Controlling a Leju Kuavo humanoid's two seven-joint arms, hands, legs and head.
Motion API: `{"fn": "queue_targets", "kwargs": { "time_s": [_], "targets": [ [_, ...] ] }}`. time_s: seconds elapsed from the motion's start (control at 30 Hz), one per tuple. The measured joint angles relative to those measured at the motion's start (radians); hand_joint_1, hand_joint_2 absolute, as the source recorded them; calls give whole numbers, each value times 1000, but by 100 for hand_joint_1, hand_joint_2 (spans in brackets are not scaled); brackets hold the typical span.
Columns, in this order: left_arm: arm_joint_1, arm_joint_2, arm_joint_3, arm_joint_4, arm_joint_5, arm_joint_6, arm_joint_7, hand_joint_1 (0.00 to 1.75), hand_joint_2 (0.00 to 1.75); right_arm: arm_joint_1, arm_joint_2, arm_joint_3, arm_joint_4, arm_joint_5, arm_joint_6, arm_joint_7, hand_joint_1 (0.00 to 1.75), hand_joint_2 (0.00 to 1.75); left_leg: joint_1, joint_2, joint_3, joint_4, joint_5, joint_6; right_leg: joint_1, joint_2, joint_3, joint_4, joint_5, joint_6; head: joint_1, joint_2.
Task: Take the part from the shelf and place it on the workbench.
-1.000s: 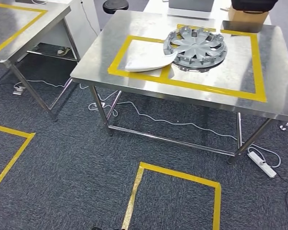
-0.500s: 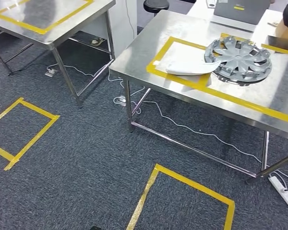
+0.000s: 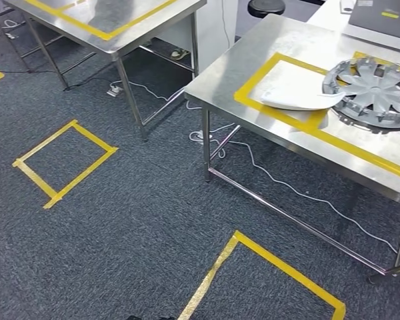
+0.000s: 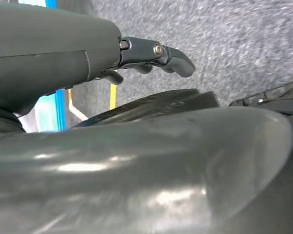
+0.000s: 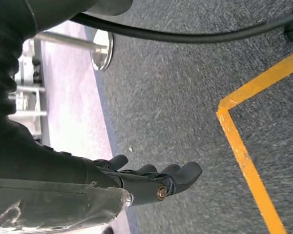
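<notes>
The workbench (image 3: 228, 80) has a brushed steel top, dully reflective, on polished metal legs; the second table (image 3: 113, 27) looks the same. The wheel cover (image 3: 374, 90) is grey moulded plastic with a satin sheen, and the white panel (image 3: 299, 99) beside it is smooth and matt. The carpet (image 3: 137, 220) is dark, coarse cloth, marked with matt yellow tape (image 3: 62, 163). The left hand (image 4: 156, 56) and right hand (image 5: 152, 178) look like smooth dark plastic, slightly glossy.

Two steel tables (image 3: 223, 80) (image 3: 117, 33), one grey wheel cover (image 3: 374, 90), one white panel (image 3: 299, 98), one laptop (image 3: 381, 20), one stool (image 3: 266, 7)
</notes>
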Motion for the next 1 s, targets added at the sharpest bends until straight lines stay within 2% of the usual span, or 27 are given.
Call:
{"fn": "queue_targets", "kwargs": {
  "time_s": [0.03,0.07,0.1,0.17,0.2,0.23,0.27,0.3,0.33,0.4,0.43,0.47,0.5,0.53,0.57,0.6,0.63,0.67,0.7,0.77,0.83,0.9,0.97,1.0],
  "targets": [
    [1,0,0,0,0,0,0,0,0,-1,0,0,0,0,0,0,0,175,0,5,23,-38,27,2,0,-13,1,0,-1,1,0,0],
    [1,1,0,0,-1,0,0,0,0,-2,0,0,0,0,0,0,0,175,-1,20,59,-101,59,4,1,-25,3,0,-2,2,0,0],
    [0,0,0,0,-1,0,0,0,0,-3,0,0,0,0,0,0,0,175,-3,45,99,-171,85,6,4,-35,4,2,-5,6,-1,0],
    [-4,-1,0,0,-2,0,0,0,0,-3,0,-1,0,0,0,0,0,175,-8,82,145,-260,105,16,10,-55,6,5,-10,16,-2,0],
    [-5,-1,0,0,-2,0,0,0,0,-4,0,-1,0,0,0,0,0,175,-10,84,150,-274,104,22,13,-66,7,5,-12,21,-1,0],
    [-4,-1,0,0,-2,0,0,0,0,-5,0,-1,0,0,0,0,0,175,-11,72,148,-277,104,29,13,-77,9,3,-13,25,0,0],
    [-2,-1,0,0,-3,0,0,0,0,-6,0,-1,0,0,0,1,0,175,-10,61,148,-280,105,35,12,-77,12,3,-17,31,2,0],
    [1,-1,0,0,-3,0,0,0,0,-7,0,-1,0,-1,-1,1,0,175,-8,49,148,-281,107,40,10,-61,10,14,-28,36,3,0],
    [2,-1,0,0,-5,0,0,0,0,-7,0,-1,0,-1,-2,1,0,175,-5,38,149,-283,109,46,8,-36,-3,46,-49,40,6,0],
    [0,-1,0,0,-7,0,0,0,0,-5,0,-3,0,-1,-4,0,0,175,-3,14,148,-284,111,54,6,19,-60,171,-113,45,11,0],
    [-2,-1,0,0,-8,0,0,0,0,-3,0,-4,0,-1,-5,0,0,175,-3,1,148,-284,111,56,6,31,-94,240,-140,46,12,0],
    [-2,-1,0,0,-8,0,0,0,0,-1,0,-5,0,-1,-5,0,0,175,-3,-12,148,-284,111,57,6,37,-118,285,-150,47,13,0],
    [-1,-1,0,0,-8,0,0,0,0,0,0,-6,0,-1,-5,0,0,175,-3,-24,149,-284,111,57,5,39,-127,294,-140,47,13,0],
    [0,-1,0,0,-8,0,0,0,0,0,0,-6,0,-1,-5,0,0,175,-2,-36,151,-283,111,56,3,40,-116,263,-111,47,13,0],
    [1,-1,0,0,-9,0,0,0,0,-1,0,-7,0,0,-5,0,0,175,-1,-48,152,-283,111,54,0,47,-89,198,-71,48,13,0],
    [2,-1,0,0,-9,0,0,0,0,-1,0,-7,0,0,-5,0,0,175,-1,-58,153,-281,110,50,-5,67,-59,128,-39,50,14,0],
    [1,-1,0,0,-9,0,0,0,0,-2,1,-7,1,0,-5,0,0,175,-1,-69,151,-278,109,44,-10,88,-32,70,-17,49,14,0],
    [0,-1,0,0,-9,0,0,0,0,-2,1,-7,1,0,-5,1,0,175,-2,-78,147,-276,110,37,-13,106,-15,33,-7,46,14,0],
    [0,0,0,0,-9,0,0,0,0,-3,2,-8,1,-1,-4,1,0,175,-1,-85,143,-276,113,30,-13,117,-10,21,-8,41,13,0],
    [2,0,0,0,-9,0,0,0,0,-3,3,-8,1,-1,-4,5,0,175,3,-98,138,-279,118,18,-10,102,-10,17,-5,25,13,0],
    [2,0,0,0,-10,0,0,0,0,-3,3,-9,1,-1,-6,8,0,175,2,-73,124,-254,99,10,-10,81,-7,11,0,10,8,0],
    [-1,-1,0,0,-11,0,0,0,0,-3,3,-9,1,0,-12,10,0,175,-1,-24,71,-144,38,4,-7,54,-6,7,1,0,1,0],
    [-2,-1,0,0,-12,0,0,0,0,-1,2,-10,1,1,-23,16,0,175,-1,-4,7,-13,-16,2,-3,23,-7,7,-1,-4,-1,0],
    [0,-1,0,0,-13,0,0,0,0,-1,2,-10,1,2,-28,19,0,175,-1,-2,-6,13,-17,1,-2,10,-7,7,-1,-5,-1,0]
  ]
}}
